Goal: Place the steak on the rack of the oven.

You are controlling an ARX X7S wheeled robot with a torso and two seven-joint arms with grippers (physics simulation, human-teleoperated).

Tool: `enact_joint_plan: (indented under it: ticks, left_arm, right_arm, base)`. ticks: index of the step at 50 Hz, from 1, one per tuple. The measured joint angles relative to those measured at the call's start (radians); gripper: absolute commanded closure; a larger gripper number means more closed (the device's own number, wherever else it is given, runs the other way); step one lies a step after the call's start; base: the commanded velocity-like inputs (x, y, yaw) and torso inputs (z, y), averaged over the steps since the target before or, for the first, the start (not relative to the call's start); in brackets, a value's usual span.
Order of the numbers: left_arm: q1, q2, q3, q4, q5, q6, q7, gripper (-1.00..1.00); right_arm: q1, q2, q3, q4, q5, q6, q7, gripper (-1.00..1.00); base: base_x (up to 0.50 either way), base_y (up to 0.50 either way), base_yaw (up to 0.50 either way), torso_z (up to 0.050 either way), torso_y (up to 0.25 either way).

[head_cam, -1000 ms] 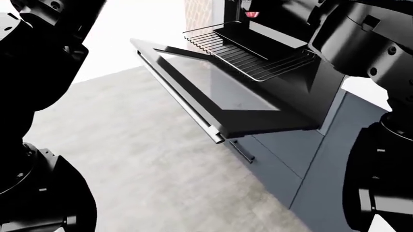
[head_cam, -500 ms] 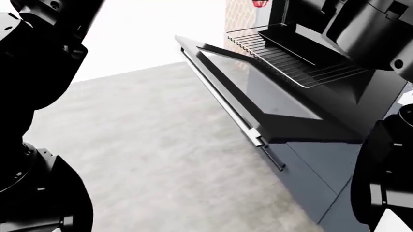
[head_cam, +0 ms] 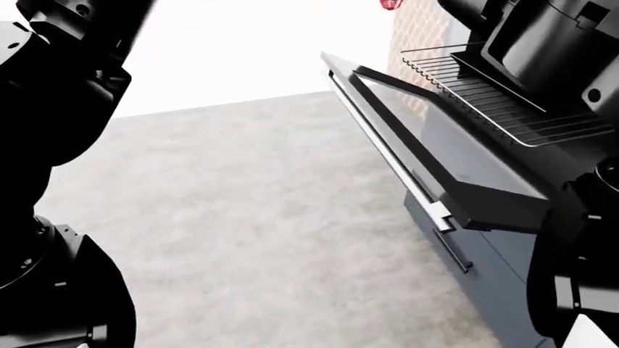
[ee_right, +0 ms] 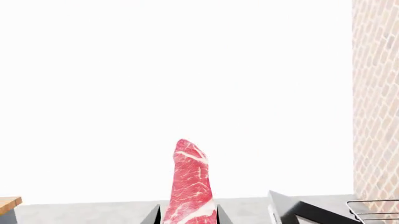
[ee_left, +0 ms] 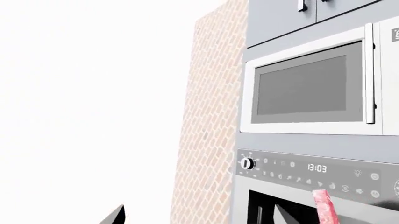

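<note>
The steak [ee_right: 190,186], pink-red with white marbling, stands upright between the fingers of my right gripper [ee_right: 188,219], which is shut on it. Only its tip [head_cam: 390,3] shows in the head view, at the top edge, left of the silver wire rack [head_cam: 483,87]. The rack is pulled out over the black oven's dropped door [head_cam: 435,145]. The rack's corner [ee_right: 374,207] and the door's corner [ee_right: 293,212] lie to one side of the steak. My left gripper [ee_left: 203,219] is open and holds nothing; past it I see the steak [ee_left: 324,207] before the oven's opening [ee_left: 262,210].
A brick wall [ee_left: 209,140] flanks the oven column. Above the opening sit a control panel with a clock [ee_left: 317,168] and a microwave [ee_left: 311,88]. Grey floor [head_cam: 242,217] spreads left of the door. Dark drawers [head_cam: 483,268] lie under the door.
In the head view the oven door and rack have slid to the right and the steak has gone up to the top edge. The left arm looks unchanged, but the right arm has shifted to the right.
</note>
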Motion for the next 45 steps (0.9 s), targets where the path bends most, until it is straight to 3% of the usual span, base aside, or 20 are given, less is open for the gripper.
enact_joint_plan:
  ticks: [20,45]
  left_arm:
    - [-0.002,-0.007,0.013,-0.005,-0.012,0.012,-0.01,-1.0]
    - [-0.005,-0.021,0.026,-0.01,-0.022,0.028,-0.019,-1.0]
  right_arm:
    - [0.007,-0.001,0.052,0.025,0.053,0.017,0.049,1.0]
    - [-0.024,-0.024,0.043,0.033,0.069,-0.003,0.063,1.0]
  base:
    - [0.44,0.13,0.0,0.0,0.0]
    - [0.48,-0.13,0.0,0.0,0.0]
